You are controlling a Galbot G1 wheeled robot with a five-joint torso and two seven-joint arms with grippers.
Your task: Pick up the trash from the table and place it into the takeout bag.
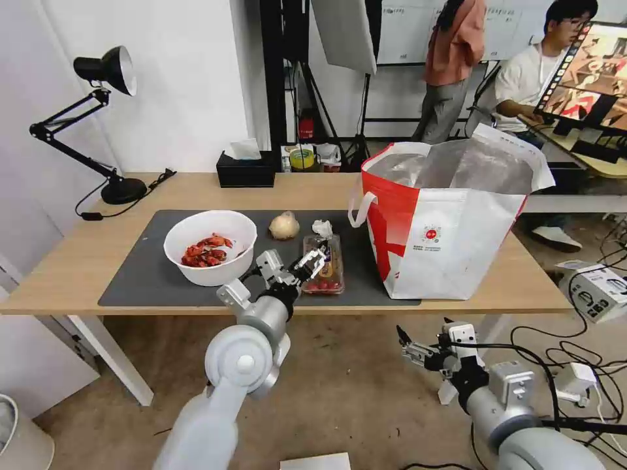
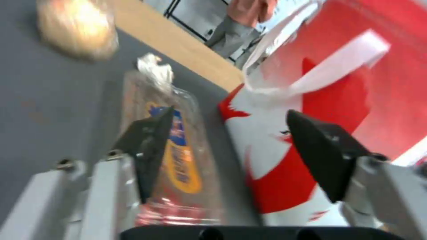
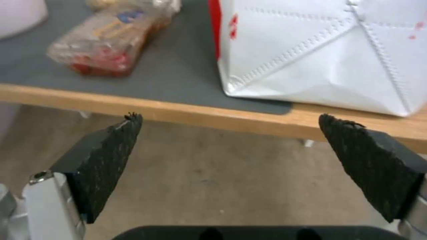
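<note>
**Clear tray under spread fingers**

Clear plastic tray (image 1: pixel 322 264) lies on the table (image 1: pixel 85 248) just left of the takeout bag (image 1: pixel 444 222). The left gripper (image 1: pixel 312 260) hovers over the tray, fingers spread. The right gripper (image 1: pixel 413 347) hangs in front of the bag, fingers spread, empty.

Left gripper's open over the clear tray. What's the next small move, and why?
Probably lower the left gripper so its open fingers straddle the clear hinged plastic tray with red scraps, then close. It hangs above the tray on the dark grey mat, gripping nothing. The right gripper waits open in front of the table edge.
</note>
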